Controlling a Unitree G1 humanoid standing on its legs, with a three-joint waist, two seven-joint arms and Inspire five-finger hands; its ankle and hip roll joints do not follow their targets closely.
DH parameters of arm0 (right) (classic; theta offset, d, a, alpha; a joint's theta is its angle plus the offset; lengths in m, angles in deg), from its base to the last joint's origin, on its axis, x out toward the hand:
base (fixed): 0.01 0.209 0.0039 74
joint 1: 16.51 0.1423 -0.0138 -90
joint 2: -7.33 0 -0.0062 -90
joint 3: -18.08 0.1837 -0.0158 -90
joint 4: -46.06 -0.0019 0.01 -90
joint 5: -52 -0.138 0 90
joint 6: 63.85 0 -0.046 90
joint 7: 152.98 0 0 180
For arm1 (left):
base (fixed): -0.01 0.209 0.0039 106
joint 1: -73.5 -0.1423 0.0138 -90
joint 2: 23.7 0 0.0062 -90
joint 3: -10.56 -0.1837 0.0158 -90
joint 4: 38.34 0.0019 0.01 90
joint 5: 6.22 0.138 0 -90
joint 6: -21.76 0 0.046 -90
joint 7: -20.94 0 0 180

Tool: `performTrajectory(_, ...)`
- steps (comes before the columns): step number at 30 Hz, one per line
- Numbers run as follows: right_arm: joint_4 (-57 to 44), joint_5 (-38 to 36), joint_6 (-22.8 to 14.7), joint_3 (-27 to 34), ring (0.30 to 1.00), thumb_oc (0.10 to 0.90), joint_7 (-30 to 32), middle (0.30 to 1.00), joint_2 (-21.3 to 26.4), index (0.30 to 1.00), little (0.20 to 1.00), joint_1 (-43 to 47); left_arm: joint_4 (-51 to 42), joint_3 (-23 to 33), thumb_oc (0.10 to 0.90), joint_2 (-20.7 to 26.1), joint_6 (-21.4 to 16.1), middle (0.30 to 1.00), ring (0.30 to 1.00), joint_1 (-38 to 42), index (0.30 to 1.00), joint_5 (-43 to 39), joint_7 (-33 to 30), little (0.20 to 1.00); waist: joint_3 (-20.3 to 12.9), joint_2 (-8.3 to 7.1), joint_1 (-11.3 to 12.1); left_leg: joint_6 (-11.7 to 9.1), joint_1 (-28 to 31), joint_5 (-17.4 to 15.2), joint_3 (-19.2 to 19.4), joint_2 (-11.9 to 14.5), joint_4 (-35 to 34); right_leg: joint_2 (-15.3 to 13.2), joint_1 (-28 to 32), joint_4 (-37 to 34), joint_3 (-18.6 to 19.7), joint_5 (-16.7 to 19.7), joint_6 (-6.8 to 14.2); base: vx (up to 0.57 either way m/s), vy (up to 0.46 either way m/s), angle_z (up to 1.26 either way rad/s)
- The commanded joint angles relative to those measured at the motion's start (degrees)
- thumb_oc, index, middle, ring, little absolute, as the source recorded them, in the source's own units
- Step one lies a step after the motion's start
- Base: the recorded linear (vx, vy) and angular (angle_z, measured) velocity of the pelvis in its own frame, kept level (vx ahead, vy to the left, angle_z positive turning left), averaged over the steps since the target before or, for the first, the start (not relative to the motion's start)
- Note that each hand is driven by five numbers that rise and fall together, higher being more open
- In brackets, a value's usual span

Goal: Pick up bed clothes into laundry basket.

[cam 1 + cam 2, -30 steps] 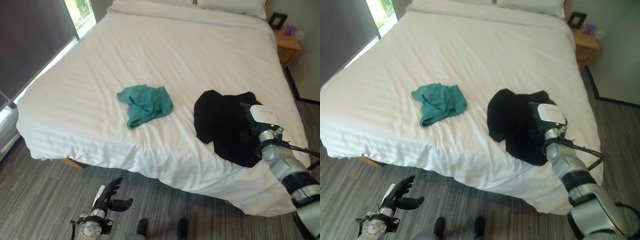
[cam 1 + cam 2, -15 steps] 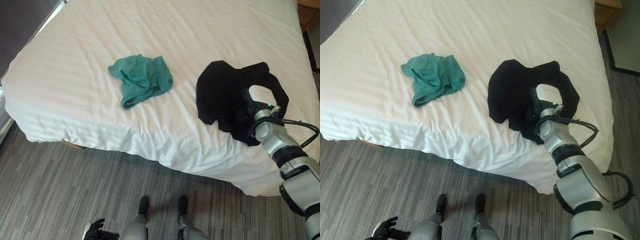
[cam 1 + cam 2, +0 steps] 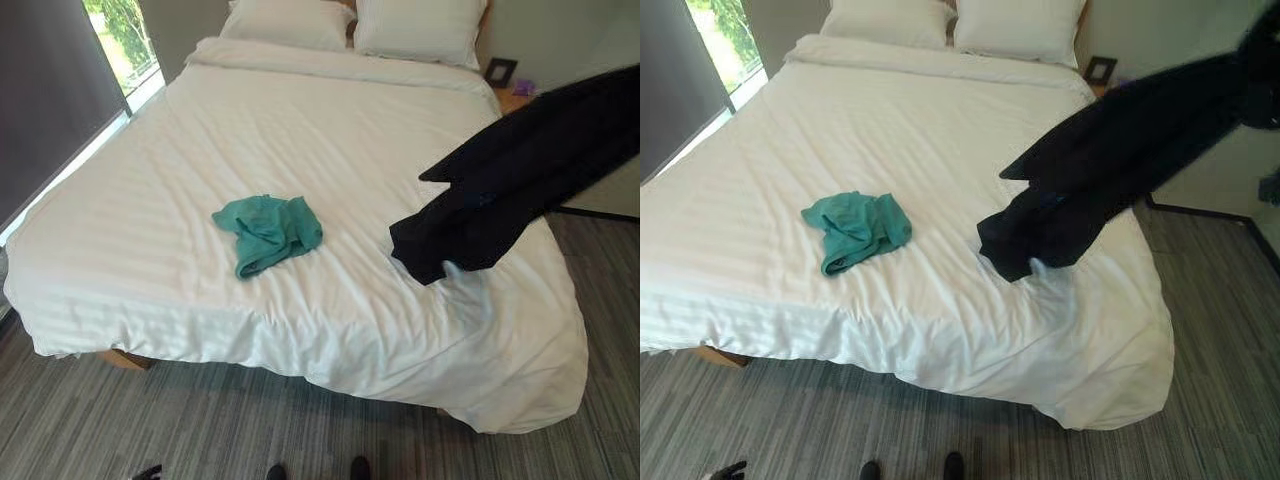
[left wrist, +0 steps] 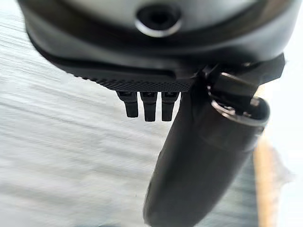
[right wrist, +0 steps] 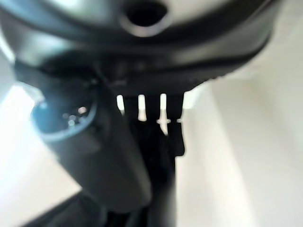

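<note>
Now, item one: black garment (image 3: pixel 520 170), lifted since a second ago, when it lay flat on the white bed (image 3: pixel 330 300) at centre right; it stretches from the upper right edge of the frame down to a lower end that dangles just over the bed, right of centre; whether that end touches the cover cannot be told. Item two: teal garment (image 3: pixel 266 231), crumpled at the centre left of the bed, well apart from the black one, untouched. Item three: right hand (image 5: pixel 118 161), seen in its wrist view; dark cloth shows past the thumb and fingers (image 5: pixel 150 101), and they are clamped on it. Item four: left hand (image 4: pixel 189 156), over grey striped floor (image 3: pixel 150 420); fingers (image 4: pixel 149 106) short and close together, holding nothing visible; curl not readable. Item five: two pillows (image 3: pixel 415 28) at the head of the bed, upper centre. Judgement: the first garment appears picked up and in carry; the basket drop remains, then the teal piece.
</note>
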Motion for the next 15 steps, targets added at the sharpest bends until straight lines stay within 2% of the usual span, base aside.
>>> performTrajectory(1,2.58,-1.66,-0.42,9.17,0.3,0.4,4.05,0.3,-1.85,0.3,0.3,-8.18,-5.67,-0.42,0.8,14.3,-4.4,0.9,0.9,7.86,0.9,0.51,-6.05,0.9,-2.87,-0.02,0.54,-3.7,-0.75,-0.8,2.75,0.55,0.06,-2.1,1.95,1.13,-1.41,-3.61,6.56,0.0,-0.044,0.1)
performTrajectory(3,5.45,-1.47,0.19,11.64,0.3,0.4,3.57,0.3,-5.39,0.3,0.3,-14.37,-12.69,-0.11,0.8,18.36,-4.78,0.9,0.9,10.38,0.9,0.13,-8.22,0.9,-2.84,0.26,0.09,-3.62,-0.75,-0.65,2.72,0.73,0.06,-2.07,1.77,1.17,-1.14,-3.44,6.68,0.01,-0.065,0.05)
performTrajectory(7,7.51,-1.67,2.79,15.9,0.3,0.4,2.39,0.3,-17.06,0.3,0.3,-25.11,-30.51,4.8,0.8,25.44,-4.89,0.9,0.9,12.27,0.9,2.91,-13.97,0.9,-2.44,1.28,-1.21,-3.28,-0.53,-0.7,3.01,1.21,0.06,-1.77,1.5,1.74,-0.17,-3.39,6.67,0.02,-0.057,-0.13)
performTrajectory(8,8.72,-2.33,2.98,15.65,0.3,0.4,2.56,0.3,-20.52,0.3,0.3,-26.37,-32.85,5.59,0.8,26.39,-4.93,0.9,0.9,13.08,0.9,4.11,-15.66,0.9,-2.44,1.28,-1.58,-3.23,-0.45,-0.87,3.07,1.29,0.06,-1.63,1.38,1.94,0.15,-3.48,6.63,0.08,-0.028,-0.33)
performTrajectory(9,12.85,-4.13,3.12,13.6,0.3,0.4,3.05,0.3,-26.3,0.3,0.3,-27.25,-35.68,6.15,0.8,27.49,-4.89,0.9,0.9,15.85,0.9,5.82,-18.67,0.9,-2.46,2.06,-2.3,-3.03,0.24,-1.71,3.23,1.32,0.06,-1.43,1.7,2.1,0.75,-3.95,6.59,0.05,-0.024,-0.29)
performTrajectory(10,12.98,-4.15,3.03,13.5,0.3,0.4,3.14,0.3,-26.45,0.3,0.3,-27.09,-35.72,6.13,0.8,27.63,-4.82,0.9,0.9,15.94,0.9,5.87,-18.73,0.9,-2.37,1.85,-2.28,-3.03,0.05,-1.3,3.26,1.3,0.06,-1.45,1.47,2.15,0.8,-3.62,6.53,0.06,-0.012,-0.27)
performTrajectory(11,17.59,-6.16,3.05,11.47,0.3,0.4,2.95,0.3,-30.48,0.3,0.3,-27.79,-37.46,5.46,0.8,28.28,-4.49,0.9,0.9,18.66,0.9,7.36,-20.2,0.9,-2.43,2.45,-3.24,-2.88,0.19,-1.37,3.56,1.24,0.06,-1.31,1.32,2.28,1.39,-3.5,6.55,0.0,-0.007,-0.2)
performTrajectory(12,17.76,-6.23,2.92,11.41,0.3,0.4,3.01,0.3,-30.63,0.3,0.3,-27.75,-37.46,5.27,0.8,28.41,-4.4,0.9,0.9,18.81,0.9,7.44,-20.27,0.9,-2.44,2.29,-3.15,-2.88,0.22,-1.4,3.59,1.25,0.06,-1.31,1.34,2.27,1.42,-3.51,6.55,0.04,0.002,-0.32)
performTrajectory(15,24.72,-9.72,2.3,6.94,0.3,0.4,1.49,0.3,-35.21,0.3,0.3,-28.59,-36.17,0.95,0.8,29.26,-3.58,0.9,0.9,24.18,0.9,9.69,-21.64,0.9,-2.45,2.95,-4.58,-2.81,0.51,-1.5,4.32,1.33,0.06,-1.23,1.12,2.17,2.21,-3.24,6.72,0.02,0.016,-0.2)
